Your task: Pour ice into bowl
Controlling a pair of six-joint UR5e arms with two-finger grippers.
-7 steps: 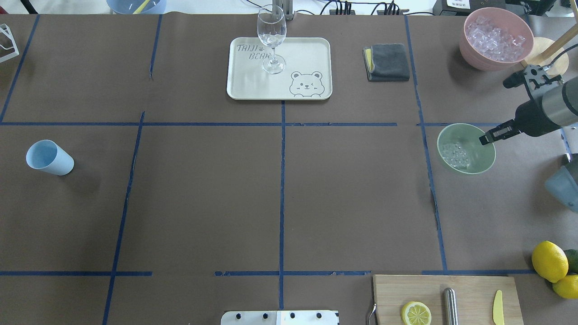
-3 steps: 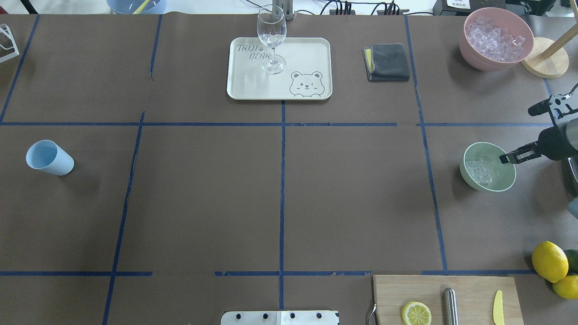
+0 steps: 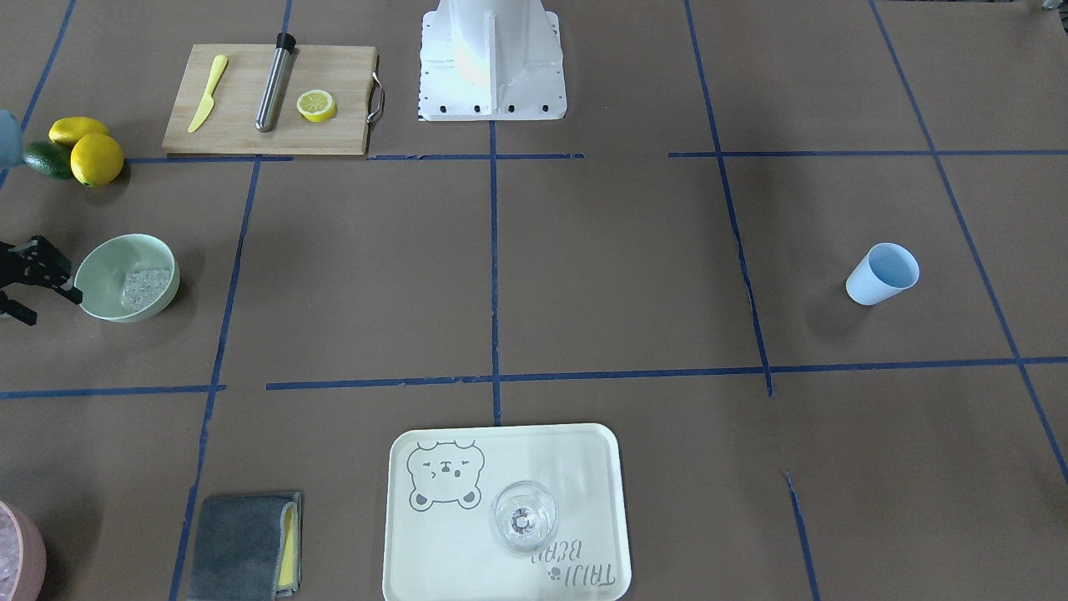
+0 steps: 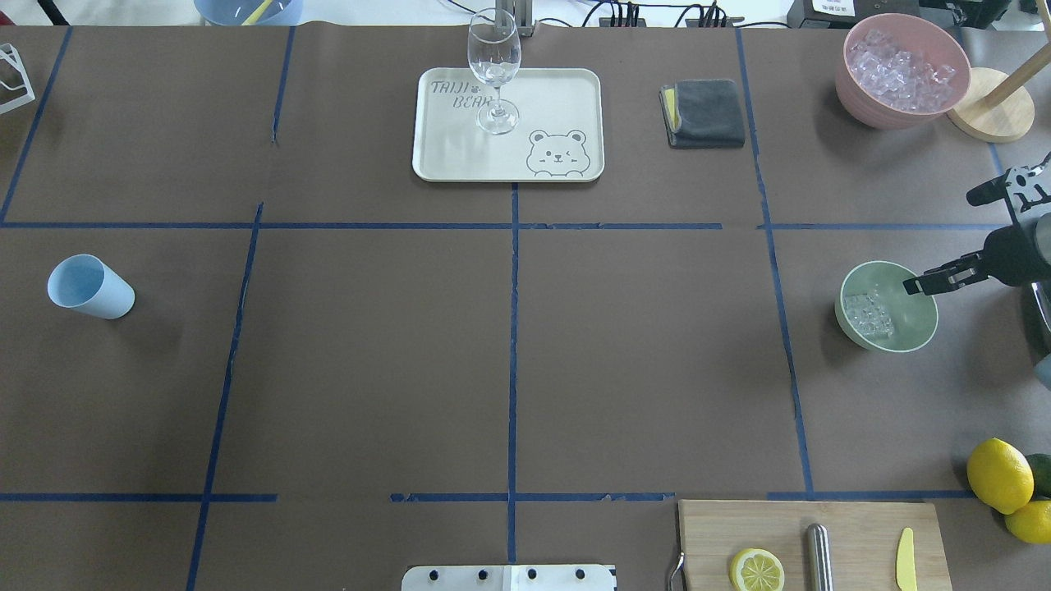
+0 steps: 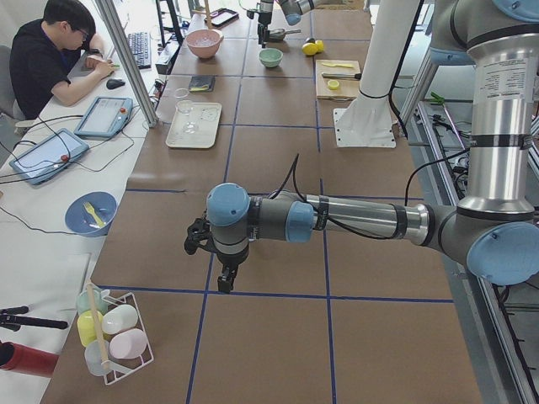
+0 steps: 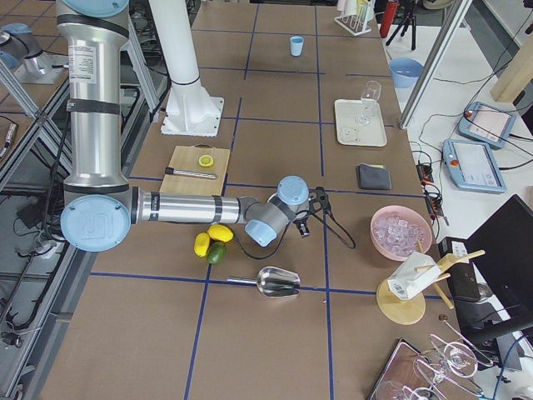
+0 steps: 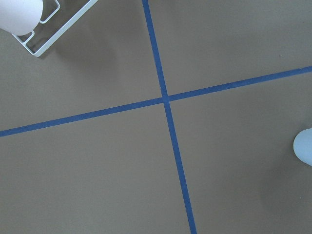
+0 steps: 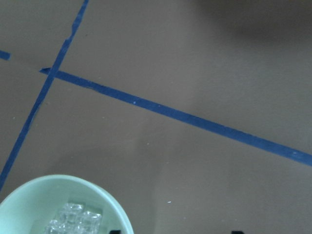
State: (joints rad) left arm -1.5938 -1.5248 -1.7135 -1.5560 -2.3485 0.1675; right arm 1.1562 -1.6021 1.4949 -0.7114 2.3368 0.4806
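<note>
Your tabletop (image 4: 640,345) is covered in brown paper crossed by blue tape lines (image 4: 513,328). Along its far edge you have a cream rectangular tray printed with a bear (image 4: 566,90), a folded dark grey cloth (image 4: 710,112), a round pink bowl (image 4: 870,107) and, just beside it, a round pale wooden disc base (image 4: 998,115). On the robot's right rests the round pale mint-green bowl (image 4: 911,320), with yellow lemons (image 4: 998,474) and a rectangular wooden cutting board (image 4: 714,525) nearer the robot's white metal base plate (image 4: 509,577), while a light blue tapered cup (image 4: 90,287) stands well apart on the left.
</note>
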